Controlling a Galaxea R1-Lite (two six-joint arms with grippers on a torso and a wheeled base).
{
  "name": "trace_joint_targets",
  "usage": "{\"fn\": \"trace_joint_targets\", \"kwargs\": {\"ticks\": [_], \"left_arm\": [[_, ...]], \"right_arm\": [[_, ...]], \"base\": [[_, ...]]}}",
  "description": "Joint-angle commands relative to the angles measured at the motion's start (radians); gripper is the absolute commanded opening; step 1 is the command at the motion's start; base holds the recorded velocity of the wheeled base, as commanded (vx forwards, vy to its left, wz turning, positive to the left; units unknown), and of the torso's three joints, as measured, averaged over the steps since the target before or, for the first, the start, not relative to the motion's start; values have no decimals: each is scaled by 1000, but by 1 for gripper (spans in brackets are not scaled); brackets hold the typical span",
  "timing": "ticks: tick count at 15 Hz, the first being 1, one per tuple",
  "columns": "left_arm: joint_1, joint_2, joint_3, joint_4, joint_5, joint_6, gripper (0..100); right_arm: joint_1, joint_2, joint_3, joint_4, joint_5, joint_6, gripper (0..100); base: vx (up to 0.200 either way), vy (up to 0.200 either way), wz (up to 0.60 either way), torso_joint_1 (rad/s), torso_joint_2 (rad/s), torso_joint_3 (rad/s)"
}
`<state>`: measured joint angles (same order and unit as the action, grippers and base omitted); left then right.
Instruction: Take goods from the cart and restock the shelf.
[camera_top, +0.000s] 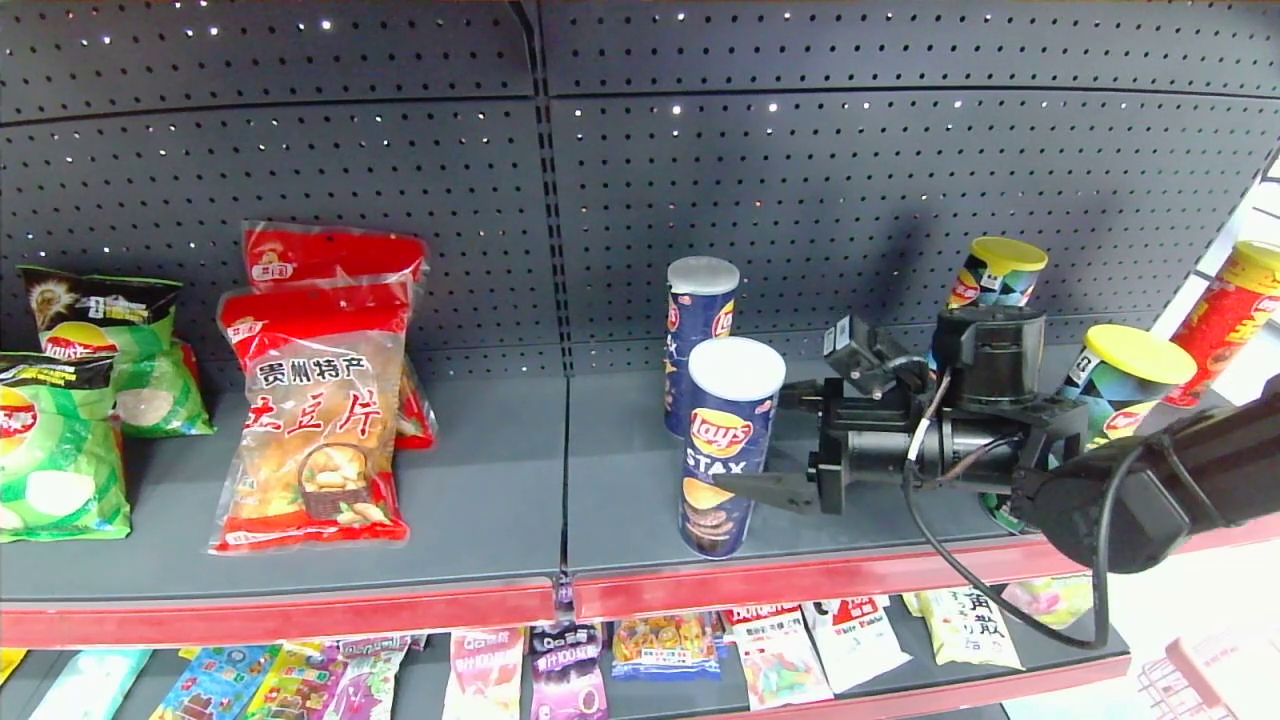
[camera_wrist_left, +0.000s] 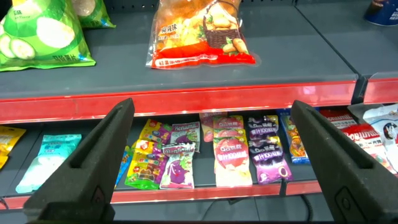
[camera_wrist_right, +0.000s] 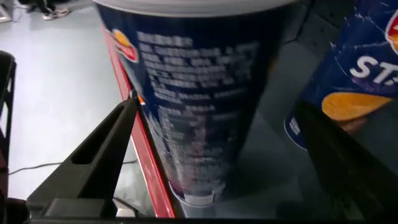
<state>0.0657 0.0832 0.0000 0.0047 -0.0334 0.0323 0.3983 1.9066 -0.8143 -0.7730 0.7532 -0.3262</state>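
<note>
Straddling blue chip can (camera_top: 728, 440), right jaws wide open.

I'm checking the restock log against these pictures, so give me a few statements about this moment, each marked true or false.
1. The front blue canister stands upright on the shelf. True.
2. The jaws of the right gripper are shut and empty. False: they are open, one on each side of the front blue canister.
3. The red bags sit to the robot's left of the front blue canister. True.
4. The jaws of the left gripper are clamped on a packet. False: they are open and empty, facing the shelf's red front edge.
</note>
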Motion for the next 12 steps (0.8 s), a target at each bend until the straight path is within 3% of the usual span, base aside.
{"fn": "trace_joint_targets", "kwargs": {"ticks": [1, 8, 12], "left_arm": [[0, 1, 0, 0, 0, 0, 100], [0, 1, 0, 0, 0, 0, 100], [0, 1, 0, 0, 0, 0, 100]], "right_arm": [[1, -47, 44, -28, -17, -1, 100], [88, -116, 124, -86, -189, 19, 100], [131, -121, 125, -100, -350, 78, 100]], "base": [[0, 0, 0, 0, 0, 0], [0, 0, 0, 0, 0, 0], [0, 0, 0, 0, 0, 0]]}}
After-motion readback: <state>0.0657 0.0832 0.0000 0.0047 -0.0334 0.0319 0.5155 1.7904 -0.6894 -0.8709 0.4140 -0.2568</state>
